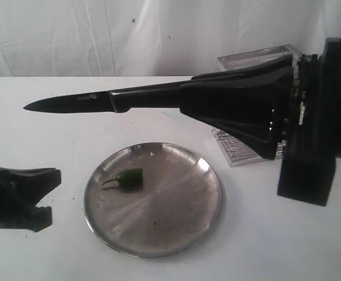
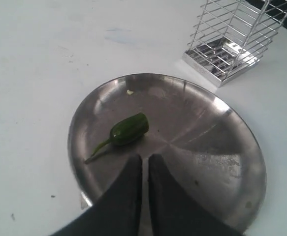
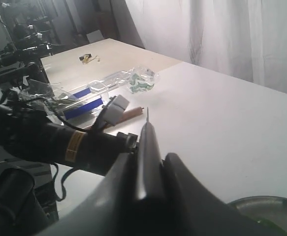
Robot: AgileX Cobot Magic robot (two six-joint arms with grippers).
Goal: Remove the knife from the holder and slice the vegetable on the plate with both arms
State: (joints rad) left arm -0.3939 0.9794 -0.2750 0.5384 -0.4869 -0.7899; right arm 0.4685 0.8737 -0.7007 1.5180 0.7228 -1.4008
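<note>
The left gripper (image 2: 144, 160) is moving at the plate's left side, its fingers lying almost together with only a sliver between them and gripping nothing. Just ahead of it the vegetable (image 2: 128, 130) is lying on the left part of the plate (image 2: 207, 162), stem trailing toward the rim. It is looking light, rounded and glossy, so it is probably going to roll or skid on the slick steel. Pinching it lightly across the stem end seems wisest, leaving the blunt end free for the blade. The raised rim is limiting any low approach. Above the plate's far side the knife (image 1: 71, 103) is hanging level, its point aiming left. It is stiff and slim, and the right gripper (image 1: 185, 96) is clamping its handle, so the long blade may be wobbling at the tip. The holder (image 1: 240, 152) is crowding the right side, while bare table (image 1: 264, 246) is lying open in front.
</note>
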